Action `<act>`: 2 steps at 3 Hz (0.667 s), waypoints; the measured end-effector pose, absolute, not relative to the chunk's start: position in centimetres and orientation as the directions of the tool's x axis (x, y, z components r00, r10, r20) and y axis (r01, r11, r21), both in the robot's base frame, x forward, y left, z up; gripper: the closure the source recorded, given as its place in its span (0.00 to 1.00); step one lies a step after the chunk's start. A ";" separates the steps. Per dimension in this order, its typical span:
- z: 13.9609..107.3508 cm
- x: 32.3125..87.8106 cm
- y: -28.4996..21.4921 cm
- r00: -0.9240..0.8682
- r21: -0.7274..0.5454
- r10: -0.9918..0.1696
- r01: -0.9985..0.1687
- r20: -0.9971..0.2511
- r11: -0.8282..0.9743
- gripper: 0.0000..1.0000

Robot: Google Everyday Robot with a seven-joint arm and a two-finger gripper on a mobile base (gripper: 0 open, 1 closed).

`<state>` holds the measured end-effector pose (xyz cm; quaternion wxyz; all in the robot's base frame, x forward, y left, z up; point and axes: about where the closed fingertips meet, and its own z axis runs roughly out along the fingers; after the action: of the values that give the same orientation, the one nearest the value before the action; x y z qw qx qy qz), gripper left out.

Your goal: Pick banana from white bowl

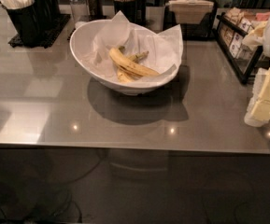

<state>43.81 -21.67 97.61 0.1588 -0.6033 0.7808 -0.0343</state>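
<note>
Pick not started: banana [131, 65] lies in the white bowl [81, 48] mid-desk [55, 111] (a smaller one [139, 56] touching it) while the claw [268, 97] hangs at the right edge, well apart, grip state can't tell, so reach, grasp and lift all remain.

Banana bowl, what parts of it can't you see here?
1. Camera view: other bananas are mostly hidden under the banana.
2. Camera view: the bottom of the white bowl is covered by paper lining.
3. Camera view: the gripper, at the right edge, is partly cut off by the frame.
</note>
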 end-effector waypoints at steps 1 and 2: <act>97.6 43.8 -21.7 -0.221 -0.245 -0.953 -0.931 -0.207 0.270 0.00; 98.1 44.7 -21.2 -0.210 -0.256 -0.946 -0.928 -0.245 0.272 0.00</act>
<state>44.65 -21.22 98.07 0.1781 -0.6027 0.7774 -0.0264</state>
